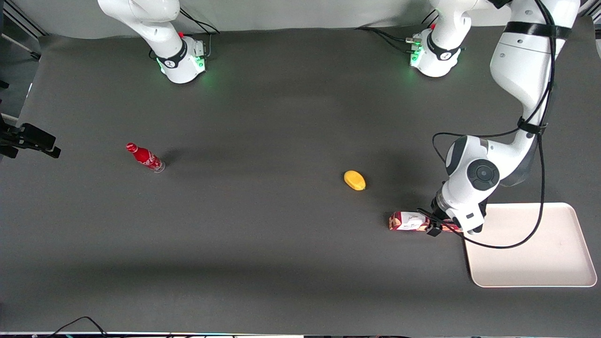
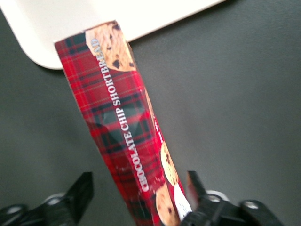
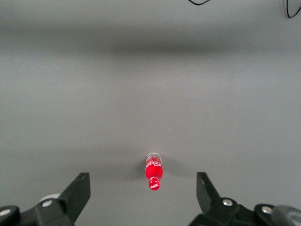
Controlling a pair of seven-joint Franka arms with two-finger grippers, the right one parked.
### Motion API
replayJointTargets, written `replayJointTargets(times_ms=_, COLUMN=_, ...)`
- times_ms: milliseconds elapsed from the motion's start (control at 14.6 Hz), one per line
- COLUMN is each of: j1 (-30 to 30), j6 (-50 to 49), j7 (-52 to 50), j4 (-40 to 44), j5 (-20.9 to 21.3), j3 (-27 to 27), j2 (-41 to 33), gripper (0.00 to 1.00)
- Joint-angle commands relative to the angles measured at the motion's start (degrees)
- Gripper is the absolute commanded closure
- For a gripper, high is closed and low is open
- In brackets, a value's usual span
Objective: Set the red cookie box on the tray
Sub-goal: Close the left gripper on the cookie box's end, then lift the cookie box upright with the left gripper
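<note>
The red cookie box (image 1: pixel 406 221) lies flat on the dark table, its one end right beside the corner of the cream-white tray (image 1: pixel 530 249). My left gripper (image 1: pixel 443 225) is low over the box's middle. In the left wrist view the plaid box (image 2: pixel 117 117) runs between the fingers of the gripper (image 2: pixel 140 193), which is open. One finger (image 2: pixel 195 188) is close against the box's side; the other finger (image 2: pixel 83 193) stands apart from it. The tray's corner (image 2: pixel 42 28) shows just past the box's end.
A yellow lemon-like object (image 1: pixel 354 180) lies on the table a little farther from the front camera than the box. A small red bottle (image 1: pixel 145 158) stands toward the parked arm's end, also in the right wrist view (image 3: pixel 154 172). A cable loops over the tray's edge.
</note>
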Motion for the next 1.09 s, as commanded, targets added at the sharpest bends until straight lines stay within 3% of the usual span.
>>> replayJointTargets(times_ms=0, j1=0.04, j6=3.56, j7=-7.73, j4=-0.20, j5=7.23, j3=0.43, j2=2.87, gripper=1.00)
replayJointTargets(times_ms=410, j1=0.39, j6=1.73, j7=-8.46, j4=1.90, j5=7.33, j3=0.43, j2=1.31, gripper=1.00)
replayJointTargets(times_ms=615, j1=0.48, j6=-8.78, j7=-5.14, j4=8.03, j5=7.25, j3=0.43, j2=-0.01, gripper=1.00)
replayJointTargets(times_ms=684, j1=0.74, j6=-13.69, j7=-1.72, j4=10.58, j5=6.98, j3=0.35, j2=-0.45, gripper=1.00)
replayJointTargets(times_ms=821, j1=1.80, j6=-23.36, j7=9.23, j4=16.47, j5=2.35, j3=0.61, j2=-1.68, gripper=1.00)
replayJointTargets(times_ms=1026, j1=1.71, j6=-35.16, j7=28.30, j4=24.03, j5=-2.15, j3=5.17, j2=-3.27, gripper=1.00)
